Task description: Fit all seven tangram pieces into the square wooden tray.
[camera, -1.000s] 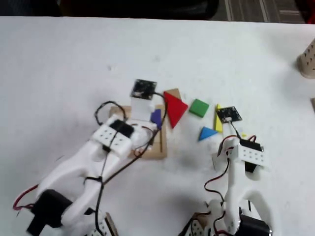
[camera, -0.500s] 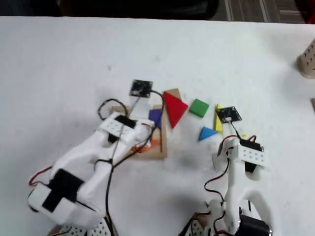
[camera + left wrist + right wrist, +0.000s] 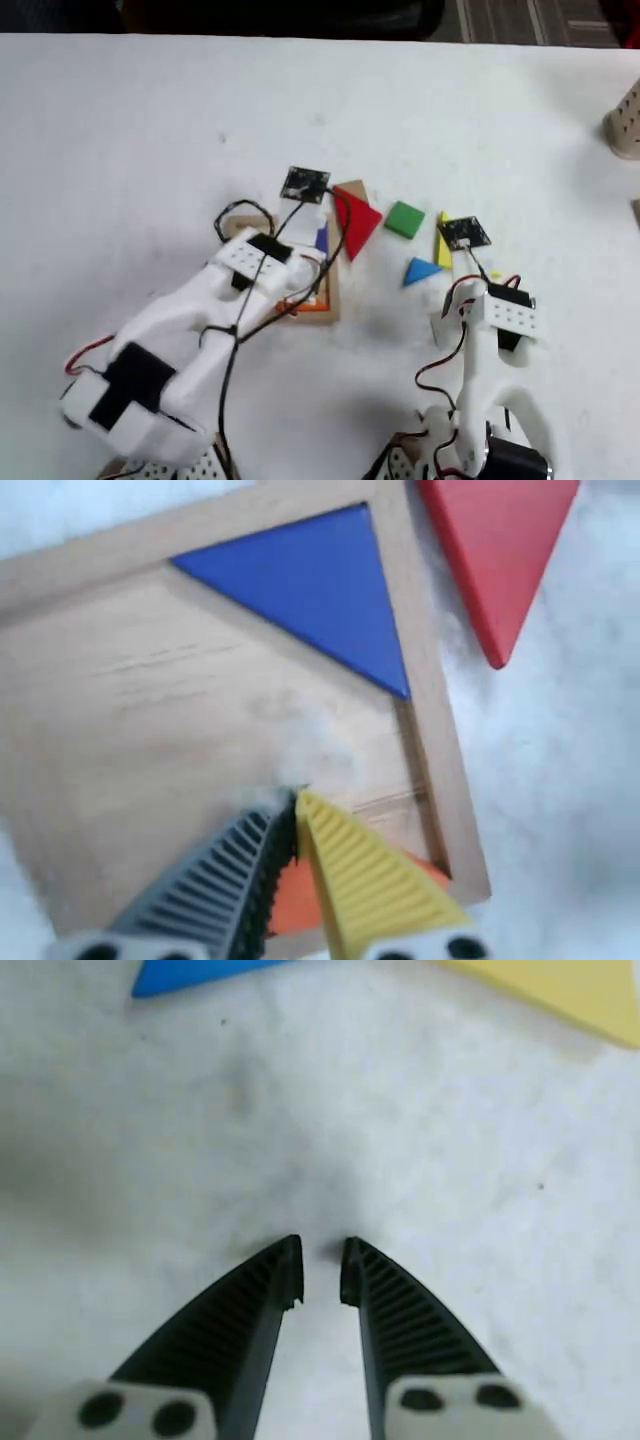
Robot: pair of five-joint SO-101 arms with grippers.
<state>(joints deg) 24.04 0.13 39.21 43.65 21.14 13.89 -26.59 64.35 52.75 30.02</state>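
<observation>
Two white robot arms stand side by side at the near edge of a white table (image 3: 150, 130).

The right arm (image 3: 495, 340) reaches a short way forward. Its gripper (image 3: 320, 1265) hangs low over bare tabletop, its black ridged fingers a narrow gap apart and holding nothing.

Just beyond it lie a light blue triangle (image 3: 421, 270) and, to that triangle's right, a yellow piece (image 3: 443, 242), standing lengthwise near to far.

The left arm (image 3: 190, 320) stretches forward and rightward over the square wooden tray (image 3: 322, 312), which sits left of the loose pieces.

The left gripper (image 3: 295, 802) is low inside the tray, its grey and yellow fingers pressed together at the tips with nothing between them. An orange piece (image 3: 295, 900) lies flat under the fingers in the tray's near right corner. A dark blue triangle (image 3: 310, 590) lies flat in the far right corner, two of its edges against the rim. The tray floor between the two pieces is bare wood.

A large red triangle (image 3: 356, 222) lies on the table just beside the tray's right rim. A green square (image 3: 404, 219) lies to its right, apart from it. A brown piece (image 3: 353, 188) peeks out at the red triangle's far edge.

Far off at the table's right edge stands a beige perforated object (image 3: 625, 125).
</observation>
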